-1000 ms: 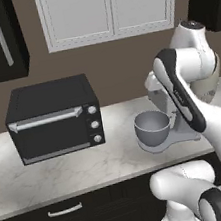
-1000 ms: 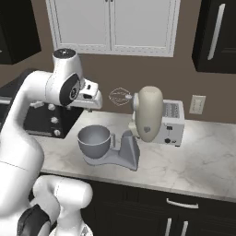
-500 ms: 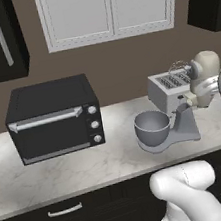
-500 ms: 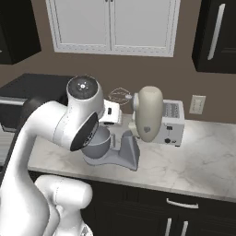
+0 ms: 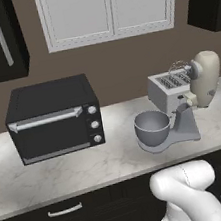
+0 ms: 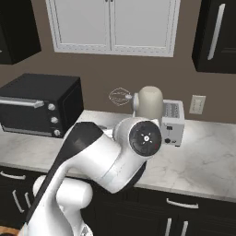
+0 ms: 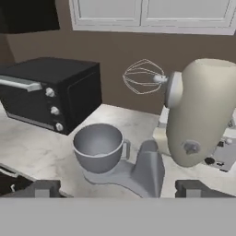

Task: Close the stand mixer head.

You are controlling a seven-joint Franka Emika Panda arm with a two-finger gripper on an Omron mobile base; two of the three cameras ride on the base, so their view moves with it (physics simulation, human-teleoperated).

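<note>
The arm has swung down away from the rounded cream-beige stand mixer head (image 7: 200, 110), still tilted up on the marble worktop (image 5: 67, 175); end effector (image 7: 117, 188) spread wide, empty.

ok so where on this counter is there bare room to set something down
Bare marble lies in front of the toaster oven, and between the oven and the grey bowl. It is crowded on the right: stand mixer head, its grey stand and the silver toaster sit close together.
</note>
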